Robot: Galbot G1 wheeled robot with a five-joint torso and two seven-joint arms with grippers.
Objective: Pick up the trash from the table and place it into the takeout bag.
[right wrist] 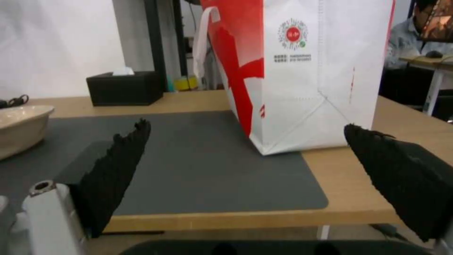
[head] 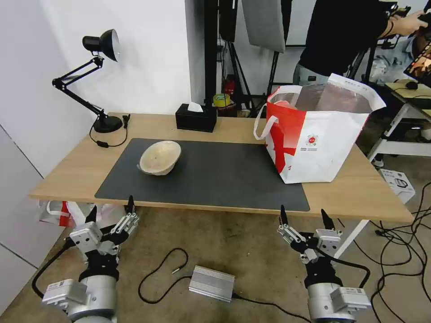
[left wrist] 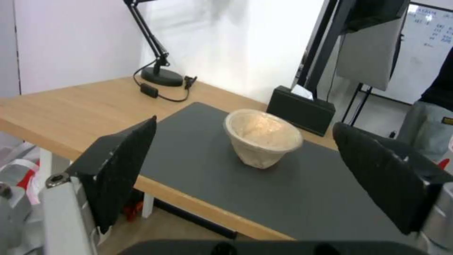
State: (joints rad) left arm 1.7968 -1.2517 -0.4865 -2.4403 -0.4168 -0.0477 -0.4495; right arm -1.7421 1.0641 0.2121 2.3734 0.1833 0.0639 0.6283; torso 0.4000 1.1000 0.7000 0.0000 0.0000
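Observation:
A beige paper-like bowl (head: 160,157) (left wrist: 262,141) (right wrist: 19,125), the trash in sight, rests tilted on the dark grey mat (head: 211,175) of the light-wood table (head: 76,166). The white takeout bag (head: 321,134) (right wrist: 302,71) with its red side panel stands open on the table's right part, its foil lining showing. My left gripper (head: 111,210) (left wrist: 244,131) is held open above table height, just off the table's front edge, in front of the bowl. Farther right, my right gripper (head: 304,215) (right wrist: 245,131) is open too, above table height, just off the front edge before the bag.
A black tissue box (head: 196,118) and a black desk lamp (head: 96,76) stand at the table's back. On the floor below lie a silver box (head: 212,283) and cables. A side desk (head: 411,103) stands at the far right.

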